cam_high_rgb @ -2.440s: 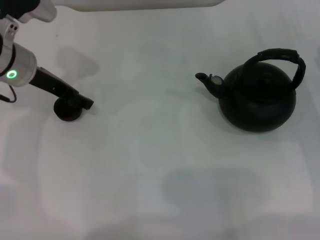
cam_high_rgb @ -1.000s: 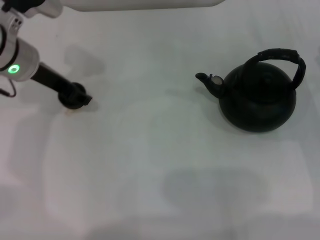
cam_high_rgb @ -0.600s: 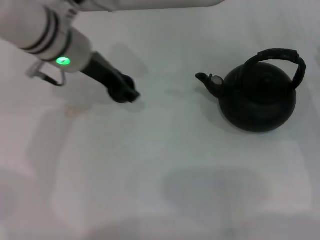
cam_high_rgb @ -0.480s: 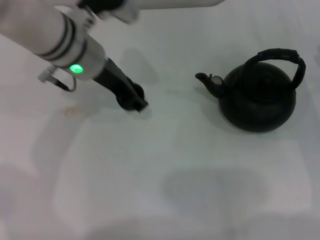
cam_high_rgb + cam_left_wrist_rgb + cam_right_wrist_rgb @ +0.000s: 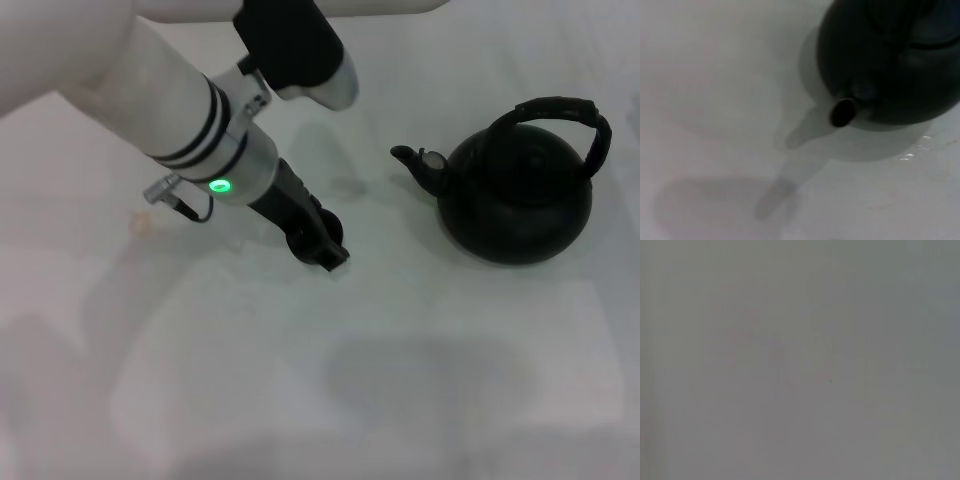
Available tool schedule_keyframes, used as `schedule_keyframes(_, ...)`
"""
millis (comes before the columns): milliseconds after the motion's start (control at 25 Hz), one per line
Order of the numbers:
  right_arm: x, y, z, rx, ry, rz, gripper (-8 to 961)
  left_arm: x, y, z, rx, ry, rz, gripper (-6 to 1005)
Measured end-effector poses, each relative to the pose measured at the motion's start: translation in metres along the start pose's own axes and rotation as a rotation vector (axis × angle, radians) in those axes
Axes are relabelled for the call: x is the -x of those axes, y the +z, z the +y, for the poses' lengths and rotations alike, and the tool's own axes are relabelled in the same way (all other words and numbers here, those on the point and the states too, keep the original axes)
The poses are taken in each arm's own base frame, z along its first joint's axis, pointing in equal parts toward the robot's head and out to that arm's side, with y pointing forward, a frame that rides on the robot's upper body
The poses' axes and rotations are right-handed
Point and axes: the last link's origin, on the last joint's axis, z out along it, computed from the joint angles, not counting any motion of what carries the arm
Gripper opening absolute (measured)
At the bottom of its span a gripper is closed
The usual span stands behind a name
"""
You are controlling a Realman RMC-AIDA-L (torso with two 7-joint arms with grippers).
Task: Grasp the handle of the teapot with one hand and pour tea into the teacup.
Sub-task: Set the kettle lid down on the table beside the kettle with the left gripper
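Note:
The black teapot (image 5: pixel 515 205) stands on the white table at the right, its spout (image 5: pixel 412 160) pointing left and its arched black handle (image 5: pixel 565 108) upright over the lid. My left gripper (image 5: pixel 322 245) is low over the table's middle, left of the spout, shut on the small black teacup (image 5: pixel 306 234), which shows as a dark round shape around its tip. The left wrist view shows the teapot (image 5: pixel 890 60) and the open mouth of its spout (image 5: pixel 842 111) close by. The right gripper is out of view.
The white table (image 5: pixel 300 380) spreads around both things. A faint small mark (image 5: pixel 140 222) lies at the left where the cup stood. My left arm (image 5: pixel 190 100) reaches in from the upper left. The right wrist view shows only plain grey.
My left gripper has pushed the teacup from the far left of the table to the right and toward me, closer to the spout. The teapot has not moved.

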Motion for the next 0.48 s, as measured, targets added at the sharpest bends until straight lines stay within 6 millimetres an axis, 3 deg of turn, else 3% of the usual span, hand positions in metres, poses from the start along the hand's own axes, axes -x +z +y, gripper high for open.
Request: schedule_keyframes(480,0.0,0.0,0.001,0.002,0.001,-0.001,854,0.011,0.011,0.002,0.016,-0.028,-0.052,698)
